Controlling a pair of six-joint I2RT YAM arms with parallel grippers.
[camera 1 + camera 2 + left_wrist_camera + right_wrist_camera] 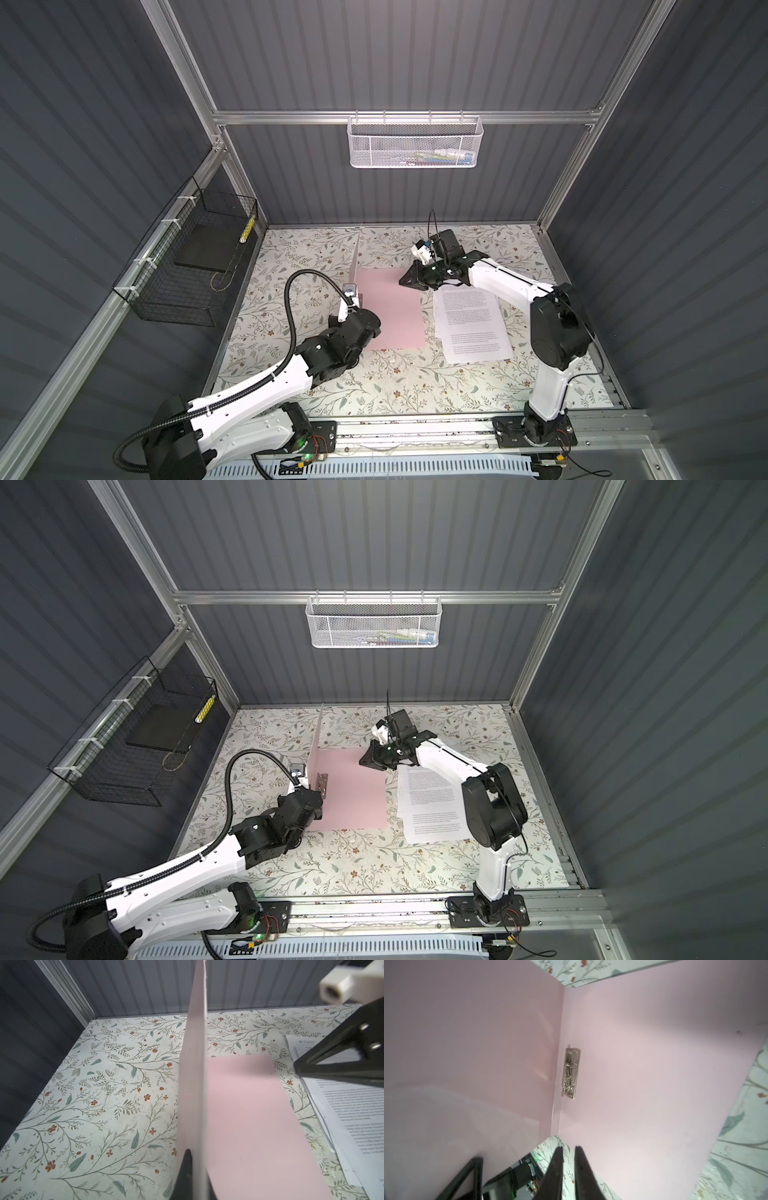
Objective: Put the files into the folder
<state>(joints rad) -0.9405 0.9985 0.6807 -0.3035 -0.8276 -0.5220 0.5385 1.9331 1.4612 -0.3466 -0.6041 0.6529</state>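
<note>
The folder (395,307) lies open. The left gripper (194,1159) pinches one flap upright, apparently to keep the inside and its metal clip (570,1073) exposed, while the other flap rests flat on the surface (291,257). The right gripper (404,281), fingers nearly pressed together and empty, hovers over that flap's corner. The files (469,324) lie stacked just beside it, under its own arm, outside the folder.
</note>
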